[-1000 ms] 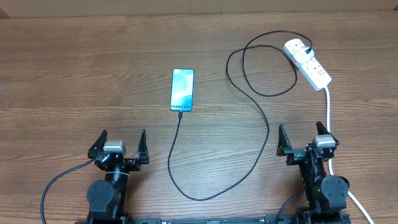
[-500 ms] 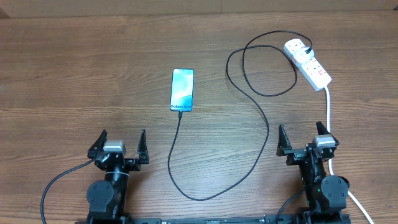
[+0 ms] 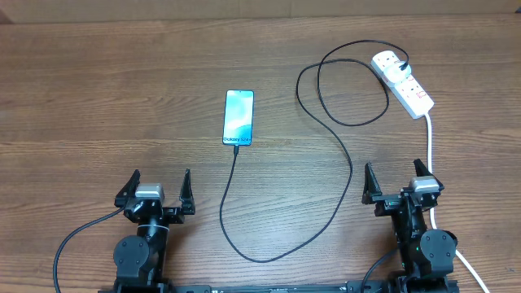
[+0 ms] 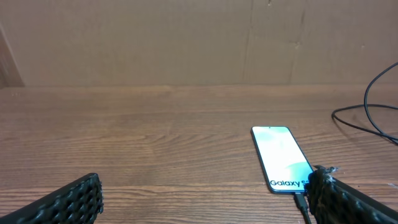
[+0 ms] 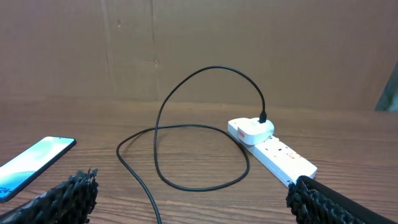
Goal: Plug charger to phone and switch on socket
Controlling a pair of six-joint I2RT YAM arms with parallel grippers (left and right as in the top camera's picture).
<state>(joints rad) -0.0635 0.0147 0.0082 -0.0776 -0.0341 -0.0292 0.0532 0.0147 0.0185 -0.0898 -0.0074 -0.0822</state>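
The phone (image 3: pixel 239 117) lies screen up, lit, in the middle of the table; it also shows in the left wrist view (image 4: pixel 281 158) and the right wrist view (image 5: pixel 31 163). The charger cable (image 3: pixel 342 159) runs from the phone's near edge in loops to a white plug seated in the far end of the socket (image 3: pixel 404 83), also seen in the right wrist view (image 5: pixel 273 154). The cable's tip sits at the phone's port (image 4: pixel 301 198). My left gripper (image 3: pixel 159 194) and right gripper (image 3: pixel 395 183) are open and empty near the front edge, well short of both.
The socket's thick white cord (image 3: pixel 431 150) runs down past the right arm. A brown cardboard wall (image 5: pixel 199 50) stands behind the table.
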